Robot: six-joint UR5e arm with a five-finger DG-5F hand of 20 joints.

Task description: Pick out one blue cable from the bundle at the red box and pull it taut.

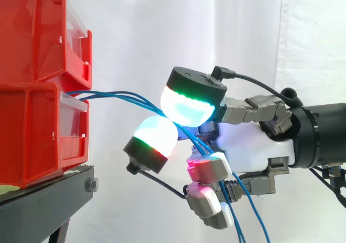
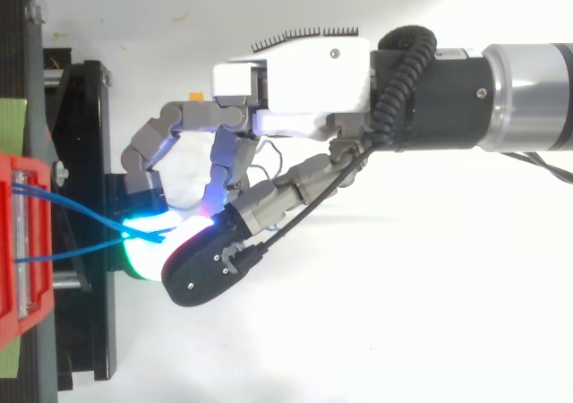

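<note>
Blue cables (image 1: 119,94) ran sideways from the front of the stacked red boxes (image 1: 38,129) to the hand (image 1: 248,143), whose curled fingers were closed round them between glowing pads (image 1: 186,105). From the side they sagged below the palm. From above, two of them crossed just before the pads.

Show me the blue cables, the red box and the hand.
blue cables (image 1: 119,93), side view, stretch leaving the box.
red box (image 1: 38,140), side view, the lower one's side wall.
hand (image 1: 254,146), side view, its white palm.
</note>
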